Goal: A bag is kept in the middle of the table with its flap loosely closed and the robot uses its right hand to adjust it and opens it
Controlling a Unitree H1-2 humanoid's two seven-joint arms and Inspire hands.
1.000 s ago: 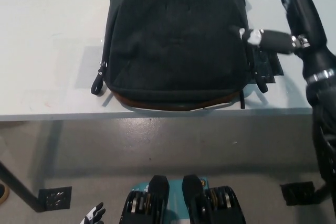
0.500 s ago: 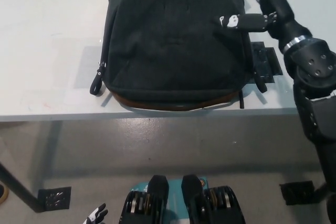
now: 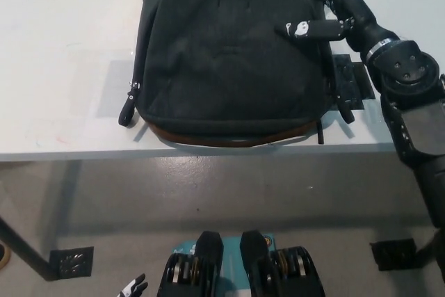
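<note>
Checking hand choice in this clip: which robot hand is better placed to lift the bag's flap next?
The right robot hand. It is already at the upper right edge of the bag, one finger lying over the flap. The left robot hand sits low at the frame's bottom, off the table.

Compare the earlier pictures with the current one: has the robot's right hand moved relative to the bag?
Yes. The right hand moved from beside the bag onto its upper right corner.

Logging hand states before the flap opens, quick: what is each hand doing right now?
Left hand: barely visible at the bottom edge, cannot be told.
Right hand: on the bag at its upper right, holding nothing, fingers apart.
</note>
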